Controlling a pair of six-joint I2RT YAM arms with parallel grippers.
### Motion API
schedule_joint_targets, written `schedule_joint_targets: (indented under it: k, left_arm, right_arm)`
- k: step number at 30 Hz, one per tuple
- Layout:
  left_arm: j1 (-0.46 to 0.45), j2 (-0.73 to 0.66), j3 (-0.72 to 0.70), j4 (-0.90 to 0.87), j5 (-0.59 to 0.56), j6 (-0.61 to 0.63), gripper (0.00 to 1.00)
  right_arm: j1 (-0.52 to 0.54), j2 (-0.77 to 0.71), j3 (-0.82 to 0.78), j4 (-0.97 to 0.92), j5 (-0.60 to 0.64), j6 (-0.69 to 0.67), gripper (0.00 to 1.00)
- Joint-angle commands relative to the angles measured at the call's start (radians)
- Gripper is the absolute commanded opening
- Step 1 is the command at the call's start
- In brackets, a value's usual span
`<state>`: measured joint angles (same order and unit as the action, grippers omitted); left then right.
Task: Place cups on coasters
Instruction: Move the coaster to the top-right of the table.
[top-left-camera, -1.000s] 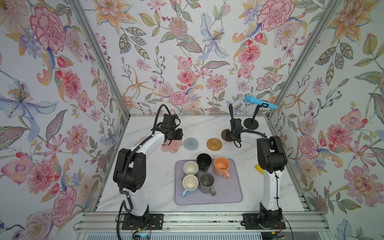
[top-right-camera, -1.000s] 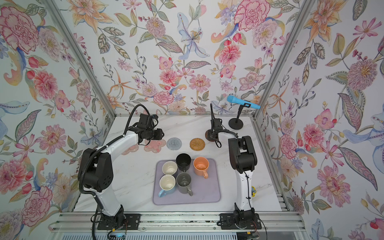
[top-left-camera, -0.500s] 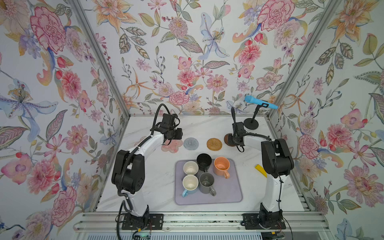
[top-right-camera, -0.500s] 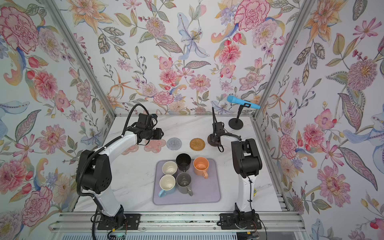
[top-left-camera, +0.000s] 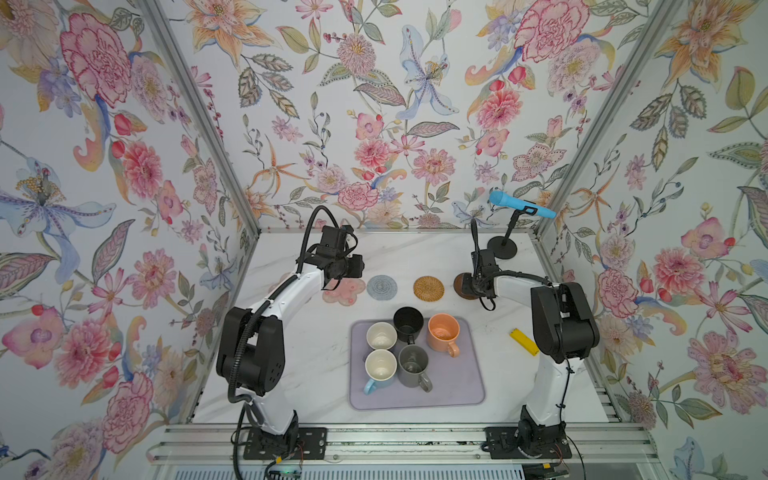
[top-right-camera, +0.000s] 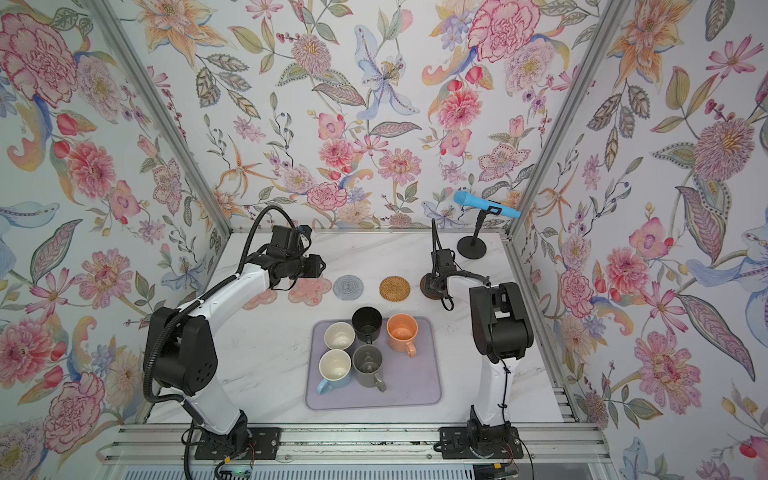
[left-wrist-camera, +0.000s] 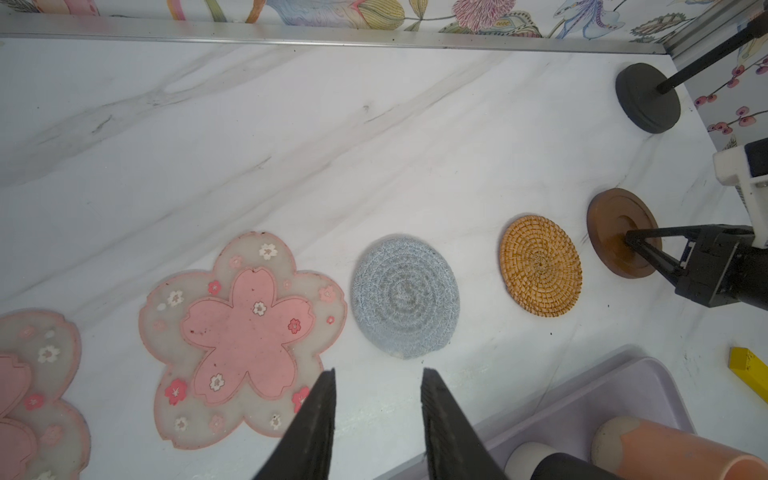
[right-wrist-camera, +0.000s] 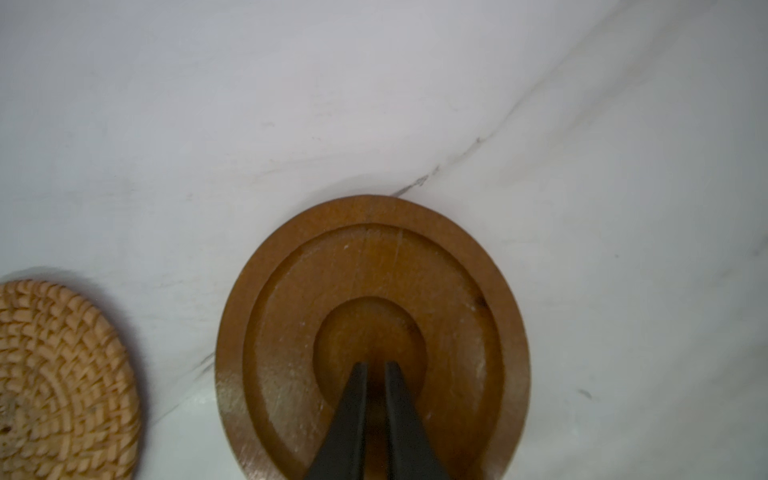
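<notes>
Rests right gripper (right-wrist-camera: 377, 365), tips together, on wooden coaster (right-wrist-camera: 374, 257) — left gripper (left-wrist-camera: 379, 374) apart, empty — with peach mug (top-left-camera: 444, 332) back baseward, nearer the right gripper.

Bright, even light; soft shadows; right wrist view slightly blurred.
</notes>
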<state>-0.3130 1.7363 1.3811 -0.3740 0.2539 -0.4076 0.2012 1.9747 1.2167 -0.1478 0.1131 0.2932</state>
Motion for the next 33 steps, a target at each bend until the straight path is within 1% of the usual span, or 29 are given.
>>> schedule_joint_targets:
  k: [1, 17, 20, 26, 29, 33]
  left_arm:
    - [0.014, -0.037, -0.012, -0.026, -0.025, 0.011, 0.38]
    - [0.014, -0.067, -0.044, -0.025, -0.039, 0.01, 0.38]
    - [0.014, -0.066, -0.042, -0.023, -0.035, 0.008, 0.38]
    - [0.014, -0.072, -0.042, -0.032, -0.041, 0.012, 0.4]
    - [0.013, -0.075, -0.043, -0.035, -0.044, 0.011, 0.41]
    - [0.014, -0.079, -0.046, -0.034, -0.042, 0.008, 0.41]
  right_arm:
    - [-0.018, -0.029, -0.032, -0.049, -0.002, 0.036, 0.14]
    - [-0.034, -0.063, -0.08, -0.044, 0.005, 0.066, 0.14]
    - [-0.036, -0.07, -0.086, -0.026, 0.005, 0.067, 0.18]
    - [-0.036, -0.094, -0.075, -0.015, 0.011, 0.05, 0.34]
    - [-0.036, -0.12, -0.086, 0.013, 0.001, 0.038, 0.37]
    - [-0.036, -0.125, -0.087, 0.004, -0.008, 0.04, 0.37]
